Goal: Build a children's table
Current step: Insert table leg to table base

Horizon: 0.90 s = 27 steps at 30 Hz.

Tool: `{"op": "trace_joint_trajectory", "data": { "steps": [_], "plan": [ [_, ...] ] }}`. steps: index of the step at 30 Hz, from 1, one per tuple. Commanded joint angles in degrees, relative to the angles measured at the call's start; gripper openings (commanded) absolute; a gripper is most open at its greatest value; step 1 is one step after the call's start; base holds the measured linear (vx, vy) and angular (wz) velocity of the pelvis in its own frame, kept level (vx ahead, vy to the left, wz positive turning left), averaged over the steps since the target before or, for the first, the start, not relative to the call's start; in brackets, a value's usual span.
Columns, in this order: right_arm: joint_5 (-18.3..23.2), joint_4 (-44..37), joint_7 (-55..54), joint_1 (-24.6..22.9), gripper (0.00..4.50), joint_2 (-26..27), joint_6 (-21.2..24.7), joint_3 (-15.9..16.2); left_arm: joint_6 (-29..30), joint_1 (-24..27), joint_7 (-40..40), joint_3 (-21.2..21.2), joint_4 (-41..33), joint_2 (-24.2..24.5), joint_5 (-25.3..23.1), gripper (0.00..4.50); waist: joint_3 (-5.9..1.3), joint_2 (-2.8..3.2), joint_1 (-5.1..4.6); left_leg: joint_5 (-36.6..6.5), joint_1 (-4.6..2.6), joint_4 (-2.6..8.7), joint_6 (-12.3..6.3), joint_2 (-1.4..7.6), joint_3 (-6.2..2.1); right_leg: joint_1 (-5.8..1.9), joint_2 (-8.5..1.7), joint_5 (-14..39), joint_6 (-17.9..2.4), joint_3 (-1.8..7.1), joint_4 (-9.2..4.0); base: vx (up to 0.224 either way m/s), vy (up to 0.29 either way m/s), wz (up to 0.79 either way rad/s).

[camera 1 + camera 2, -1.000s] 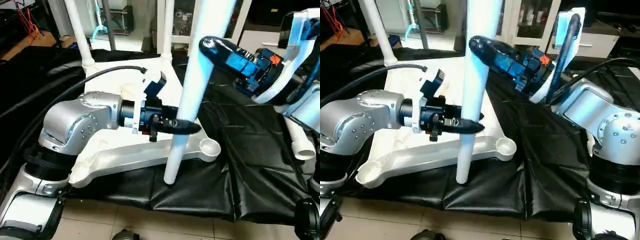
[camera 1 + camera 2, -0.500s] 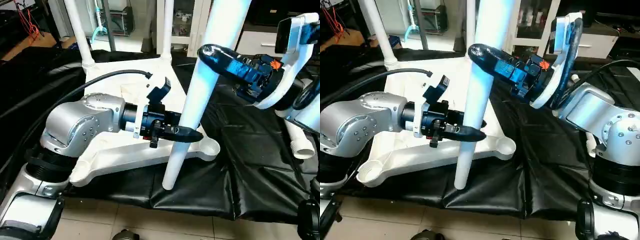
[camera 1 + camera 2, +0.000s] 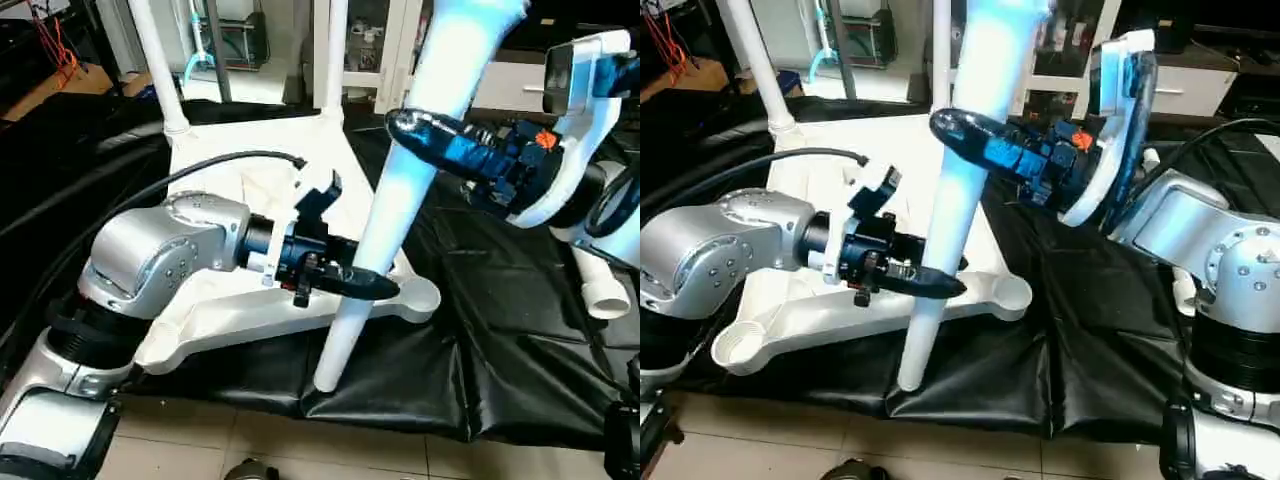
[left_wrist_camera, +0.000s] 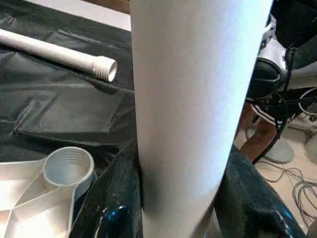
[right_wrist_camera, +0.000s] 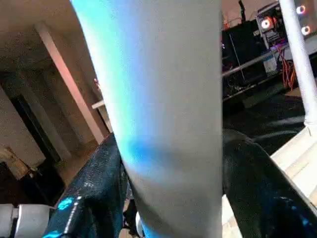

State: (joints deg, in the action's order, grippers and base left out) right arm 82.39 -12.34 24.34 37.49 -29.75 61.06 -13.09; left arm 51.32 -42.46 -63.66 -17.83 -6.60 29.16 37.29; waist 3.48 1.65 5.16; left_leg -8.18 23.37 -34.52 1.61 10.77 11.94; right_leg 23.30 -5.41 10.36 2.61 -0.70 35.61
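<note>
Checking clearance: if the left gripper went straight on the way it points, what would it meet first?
The left gripper already has the long tapered white tube leg between its fingers, so the leg comes first; beyond lies black sheeting.

The tapered leg (image 3: 385, 210) is smooth white plastic with a soft sheen. The upturned table top (image 3: 240, 310) is the same white plastic, moulded, its corner socket (image 4: 68, 167) ridged inside. The black sheet (image 3: 500, 320) beneath looks like creased, glossy vinyl, perhaps coated cloth. The forearms (image 3: 160, 250) are brushed silver metal. A spare leg's (image 4: 54, 52) end is threaded.
</note>
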Motion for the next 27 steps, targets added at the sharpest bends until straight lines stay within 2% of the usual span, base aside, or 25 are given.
{"op": "trace_joint_trajectory", "data": {
  "steps": [1, 3, 11, 13, 14, 15, 17, 18, 19, 20, 22, 23, 24, 27],
  "plan": [
    [-1.30, 0.34, -0.35, -0.72, 2.23, -0.59, -0.11, 0.02, -0.71, -0.16, -0.99, -0.35, -2.19, 0.21, -0.23, 1.68, -4.46, -0.80, 0.10, -16.23, -2.27, 4.10, 5.95, 1.05, -0.98, -1.24, -1.51, 18.40, -8.31, 0.65, -4.48, 0.000, 0.000, 0.00],
    [-1.30, 0.53, -0.57, -0.73, 2.06, -0.41, -0.42, -0.16, -0.84, -0.20, -1.06, -0.36, -2.04, 0.29, -0.29, 1.68, -4.42, -0.76, 0.06, -16.55, -2.28, 4.12, 5.96, 1.06, -1.01, -1.21, -1.54, 18.84, -8.29, 0.65, -4.53, 0.000, 0.000, 0.00],
    [-2.10, 2.91, -4.06, 0.00, 1.95, 1.26, -3.95, -2.87, -2.60, -0.11, 0.80, 1.59, -0.28, -1.00, -1.26, 1.68, -4.44, -0.71, -0.03, -17.40, -2.39, 4.12, 6.26, 1.01, -1.02, -1.07, -1.46, 19.32, -8.23, 0.60, -4.62, 0.000, 0.000, 0.00],
    [-2.47, 3.57, -5.62, 0.12, 1.95, 1.94, -5.20, -3.80, -4.16, -0.07, 3.51, 3.27, 1.12, -2.51, -1.97, 1.68, -4.46, -0.72, -0.05, -17.20, -2.32, 4.12, 6.19, 1.04, -1.02, -1.08, -1.50, 18.85, -8.33, 0.62, -4.62, 0.000, 0.000, 0.00],
    [-2.60, 3.80, -6.08, 0.16, 1.95, 2.13, -5.53, -4.08, -4.65, -0.11, 4.82, 4.08, 1.80, -3.30, -2.16, 2.24, -4.49, -0.74, 0.00, -17.34, -2.39, 4.08, 6.22, 1.07, -0.99, -1.08, -1.53, 18.77, -8.41, 0.62, -4.64, 0.000, 0.000, 0.00],
    [-3.04, 4.09, -6.53, 0.12, 1.95, 2.18, -5.92, -4.40, -4.45, -0.76, 8.26, 6.67, 3.82, -5.25, -1.64, 2.38, -4.53, -0.74, 0.10, -17.22, -2.43, 4.04, 6.24, 1.12, -1.02, -1.12, -1.62, 18.52, -8.48, 0.61, -4.65, 0.000, 0.000, 0.00],
    [-3.44, 4.35, -6.83, -0.03, 1.94, 2.09, -6.20, -4.71, -4.10, -1.43, 10.90, 9.07, 5.97, -6.41, -1.18, 2.40, -4.48, -0.73, 0.05, -17.16, -2.36, 4.04, 6.60, 1.10, -0.93, -1.10, -1.52, 17.93, -8.76, 0.59, -4.54, 0.000, 0.000, 0.00],
    [-3.61, 4.46, -7.15, -0.23, 1.92, 2.06, -6.51, -5.00, -4.69, -1.70, 11.85, 10.33, 7.36, -6.32, -1.52, 2.51, -4.55, -0.90, 0.02, -17.07, -2.18, 3.98, 6.48, 0.85, -1.05, -1.38, -1.53, 18.46, -8.34, 0.50, -4.66, 0.000, 0.000, 0.00],
    [-3.58, 4.46, -7.42, -0.38, 1.90, 2.01, -6.65, -5.23, -5.26, -1.54, 12.08, 11.02, 7.86, -5.90, -1.75, 2.68, -4.59, -0.65, 0.05, -17.00, -2.15, 4.03, 6.38, 0.83, -1.11, -1.42, -1.54, 18.67, -7.93, 0.50, -4.68, 0.000, 0.000, 0.00],
    [-3.54, 4.46, -7.67, -0.51, 1.87, 1.90, -6.80, -5.44, -5.42, -1.42, 12.61, 12.27, 8.51, -5.80, -1.46, 2.82, -4.56, -0.82, 0.00, -17.23, -2.28, 3.97, 6.14, 0.82, -1.02, -1.29, -1.46, 19.03, -7.33, 0.52, -4.86, 0.000, 0.000, 0.00],
    [-3.75, 4.44, -7.98, -0.74, 1.85, 1.57, -7.03, -5.71, -5.95, -1.08, 12.41, 14.37, 9.14, -5.35, -0.51, 2.81, -4.67, -0.77, -0.11, -16.22, -2.04, 4.03, 5.80, 0.83, -1.16, -1.57, -1.45, 18.04, -7.23, 0.45, -4.67, 0.000, 0.000, 0.00],
    [-3.85, 4.42, -8.07, -0.80, 1.85, 1.47, -7.10, -5.75, -6.25, -0.97, 12.18, 14.94, 9.26, -5.19, -0.28, 2.81, -4.71, -0.77, -0.17, -15.91, -2.03, 4.02, 5.69, 0.87, -1.15, -1.54, -1.40, 17.39, -7.31, 0.44, -4.59, 0.000, 0.000, 0.00],
    [-3.99, 4.54, -8.35, -0.90, 1.83, 1.32, -7.29, -5.94, -6.97, -0.78, 11.43, 16.15, 9.64, -4.61, 0.21, 3.18, -4.75, -0.72, -0.06, -15.35, -2.26, 3.88, 5.30, 0.89, -1.00, -1.34, -1.32, 15.88, -7.99, 0.50, -4.53, 0.000, 0.000, 0.00],
    [-5.35, 5.10, -9.02, -0.92, 1.83, 1.42, -7.97, -6.49, -8.83, -1.51, 12.81, 21.97, 12.82, -4.41, 1.70, 3.31, -4.77, -0.64, -0.06, -14.33, -2.10, 3.83, 5.20, 0.78, -0.92, -1.48, -1.14, 13.41, -9.36, 0.43, -4.20, 0.000, 0.000, 0.00]
  ]
}}
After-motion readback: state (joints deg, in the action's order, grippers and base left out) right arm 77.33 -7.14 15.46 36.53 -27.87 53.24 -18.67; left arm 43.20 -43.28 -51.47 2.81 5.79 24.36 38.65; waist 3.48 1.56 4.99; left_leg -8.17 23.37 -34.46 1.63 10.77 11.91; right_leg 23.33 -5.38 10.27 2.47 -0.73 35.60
